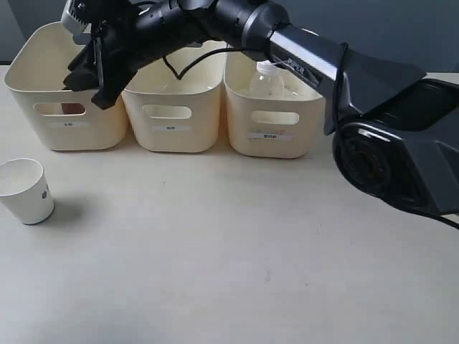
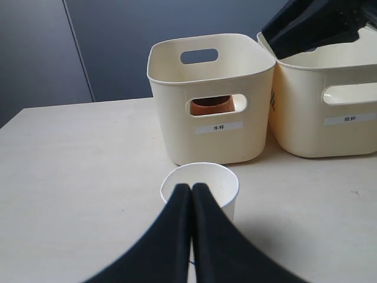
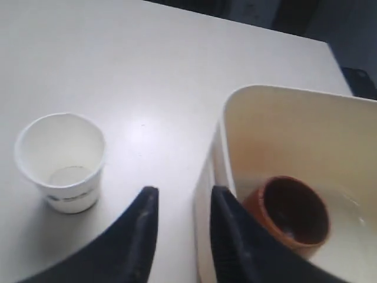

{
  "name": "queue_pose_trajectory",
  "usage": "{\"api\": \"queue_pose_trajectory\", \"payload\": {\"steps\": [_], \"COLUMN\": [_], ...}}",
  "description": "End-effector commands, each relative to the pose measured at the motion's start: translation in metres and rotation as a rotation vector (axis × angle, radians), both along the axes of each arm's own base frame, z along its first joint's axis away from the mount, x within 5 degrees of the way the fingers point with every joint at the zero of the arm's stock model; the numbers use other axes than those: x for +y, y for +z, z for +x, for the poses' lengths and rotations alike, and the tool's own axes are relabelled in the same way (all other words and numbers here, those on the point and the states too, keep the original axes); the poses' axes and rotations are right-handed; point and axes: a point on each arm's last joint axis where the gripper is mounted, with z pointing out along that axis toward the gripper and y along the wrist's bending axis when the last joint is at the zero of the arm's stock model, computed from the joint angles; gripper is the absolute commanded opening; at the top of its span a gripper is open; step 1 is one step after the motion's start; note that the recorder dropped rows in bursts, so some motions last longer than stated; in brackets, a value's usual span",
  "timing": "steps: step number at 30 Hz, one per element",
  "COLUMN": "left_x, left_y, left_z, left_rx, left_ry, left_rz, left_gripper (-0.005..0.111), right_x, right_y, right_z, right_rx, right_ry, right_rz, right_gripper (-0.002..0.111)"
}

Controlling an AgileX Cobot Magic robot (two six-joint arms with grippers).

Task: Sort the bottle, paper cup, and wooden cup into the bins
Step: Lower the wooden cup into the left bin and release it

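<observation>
Overhead, right jaws (image 3: 179, 206) parted, empty, straddling left bin (image 3: 219, 127) wall; left jaws (image 2: 191, 191) closed, empty.

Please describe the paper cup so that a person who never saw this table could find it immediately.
Start from the row of three cream plastic bins at the back of the pale table. In front of the leftmost bin, standing alone on the table surface, is the small white tapered paper cup, upright and empty. Unlike the dark reddish-brown wooden cup and the clear plastic bottle, it is not inside any bin.
</observation>
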Motion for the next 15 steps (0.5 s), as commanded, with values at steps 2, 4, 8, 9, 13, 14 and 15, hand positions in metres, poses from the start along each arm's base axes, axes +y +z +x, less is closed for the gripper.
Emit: {"api": "queue_pose_trajectory", "payload": {"steps": [2, 4, 8, 9, 13, 14, 15], "left_x": [0.0, 0.0, 0.0, 0.0, 0.0, 0.0, 0.0], "left_y": [0.001, 0.001, 0.001, 0.001, 0.001, 0.001, 0.001], "left_z": [0.0, 0.0, 0.0, 0.0, 0.0, 0.0, 0.0], "left_rx": [-0.017, -0.017, -0.017, -0.017, -0.017, -0.017, -0.017], "left_ry": [-0.006, -0.006, -0.006, -0.006, -0.006, -0.006, -0.006], "left_rz": [-0.002, -0.002, -0.002, -0.002, -0.002, -0.002, -0.002], "left_gripper": [0.0, 0.0, 0.0, 0.0, 0.0, 0.0, 0.0], "right_x": [-0.007, -0.005, 0.008, 0.012, 0.027, 0.03, 0.033], "right_y": [-0.001, -0.008, -0.017, -0.018, -0.027, -0.029, -0.032], "right_z": [-0.016, -0.022, -0.042, -0.047, -0.06, -0.063, -0.065], "right_rx": [-0.019, -0.015, -0.07, -0.1, -0.245, -0.276, -0.311], "right_ry": [0.172, 0.208, 0.287, 0.299, 0.302, 0.301, 0.307], "right_rz": [-0.114, -0.152, -0.211, -0.23, -0.311, -0.317, -0.329], "right_gripper": [0.042, 0.043, 0.042, 0.042, 0.042, 0.042, 0.042]}}
